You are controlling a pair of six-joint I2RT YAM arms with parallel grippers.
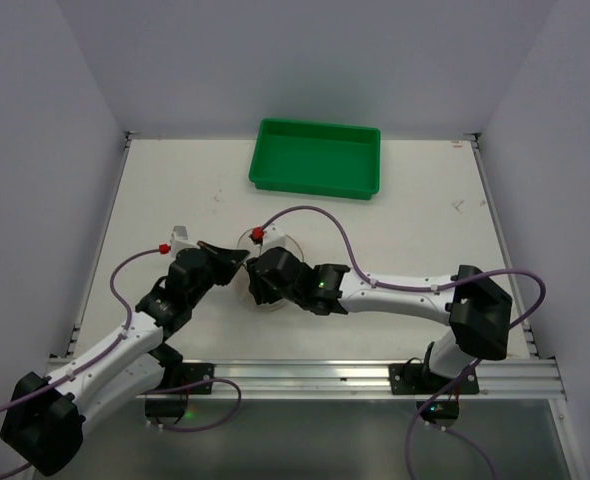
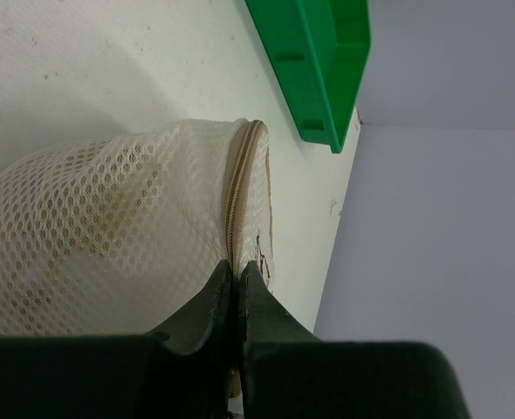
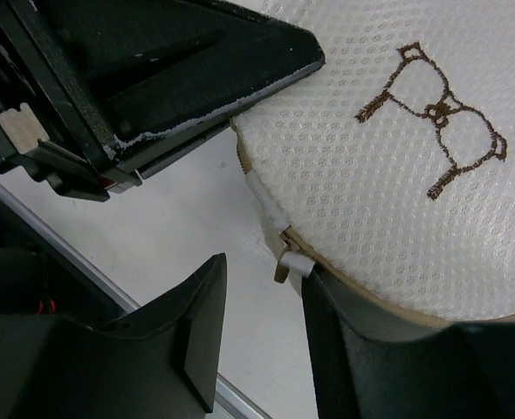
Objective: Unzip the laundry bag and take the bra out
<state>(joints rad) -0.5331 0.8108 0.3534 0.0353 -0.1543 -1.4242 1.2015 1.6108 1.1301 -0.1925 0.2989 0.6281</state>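
Observation:
The laundry bag (image 1: 277,243), a round cream mesh pouch, sits between my two grippers. My left gripper (image 1: 237,262) is shut on its tan zipper seam (image 2: 240,175); in the left wrist view its fingertips (image 2: 237,266) pinch the rim of the bag (image 2: 109,227). My right gripper (image 1: 258,288) is open at the bag's near edge. In the right wrist view (image 3: 264,266) the small tan zipper pull (image 3: 284,266) with a white tab hangs just off the right finger's tip, not gripped. The bag's top (image 3: 397,175) bears a brown embroidered bra outline. The bra itself is hidden; only a yellowish shade shows through the mesh.
A green rectangular tray (image 1: 317,158) stands at the back of the table, also in the left wrist view (image 2: 319,61). The left gripper's black body (image 3: 196,70) is close beside the right gripper. White walls enclose the table; a metal rail runs along the near edge.

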